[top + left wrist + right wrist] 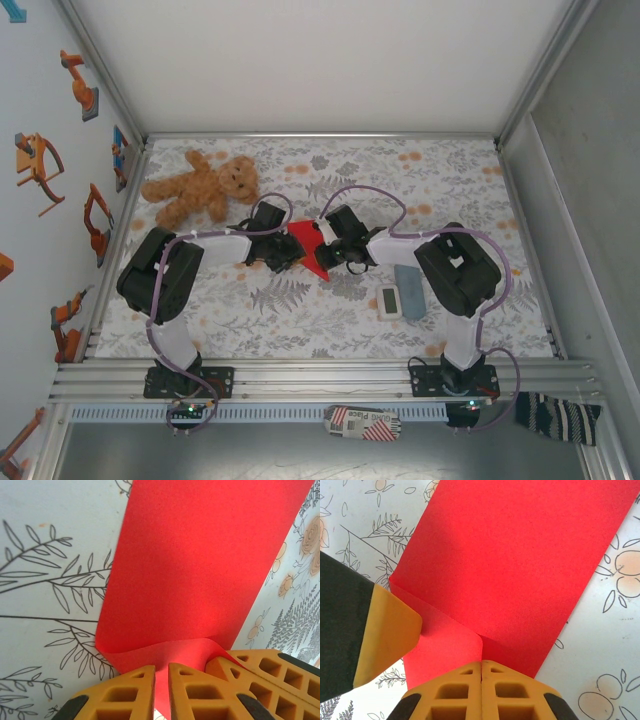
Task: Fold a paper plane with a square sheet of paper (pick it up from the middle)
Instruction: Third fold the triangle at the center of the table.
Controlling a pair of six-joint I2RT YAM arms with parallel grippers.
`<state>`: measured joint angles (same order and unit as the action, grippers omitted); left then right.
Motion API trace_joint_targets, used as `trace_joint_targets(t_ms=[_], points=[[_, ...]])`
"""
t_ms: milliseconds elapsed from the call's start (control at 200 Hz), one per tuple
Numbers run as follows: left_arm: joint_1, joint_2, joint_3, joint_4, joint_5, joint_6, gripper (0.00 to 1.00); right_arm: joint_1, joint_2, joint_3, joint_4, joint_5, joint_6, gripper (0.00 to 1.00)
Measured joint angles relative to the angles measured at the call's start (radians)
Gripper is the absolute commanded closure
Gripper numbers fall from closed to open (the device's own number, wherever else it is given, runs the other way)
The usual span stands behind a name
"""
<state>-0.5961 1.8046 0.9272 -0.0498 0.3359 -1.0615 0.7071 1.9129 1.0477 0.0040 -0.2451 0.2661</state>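
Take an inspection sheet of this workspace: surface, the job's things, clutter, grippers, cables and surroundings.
Surface: floral tablecloth, lying flat.
Job's things: red paper, partly folded, mid-table between the two grippers.
Clutter: teddy bear at far left; white timer and grey-blue block right of centre.
Grippers: left gripper pinching the paper; right gripper shut at the paper's edge, grip unclear.
Cables: purple cables looping above the table.
Surroundings: stickered left wall; striped cloth below the front rail.

Teddy bear point(203, 186) blocked the far left; timer point(389, 301) and grey-blue block point(410, 288) crowded the near right; far-right tablecloth point(455, 170) lay open.
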Motion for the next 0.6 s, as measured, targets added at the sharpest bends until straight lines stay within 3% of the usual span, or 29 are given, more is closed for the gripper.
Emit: trace_joint_targets(t_ms=[491, 601], points=[[0.0, 0.004, 0.01, -0.026, -0.008, -0.003, 0.84, 0.0, 0.0, 0.008, -0.014, 0.0, 0.011, 1.0], [0.0, 0.008, 0.018, -0.039, -0.009, -0.004, 0.84, 0.0, 0.0, 0.02, -0.034, 0.002, 0.029, 0.9]])
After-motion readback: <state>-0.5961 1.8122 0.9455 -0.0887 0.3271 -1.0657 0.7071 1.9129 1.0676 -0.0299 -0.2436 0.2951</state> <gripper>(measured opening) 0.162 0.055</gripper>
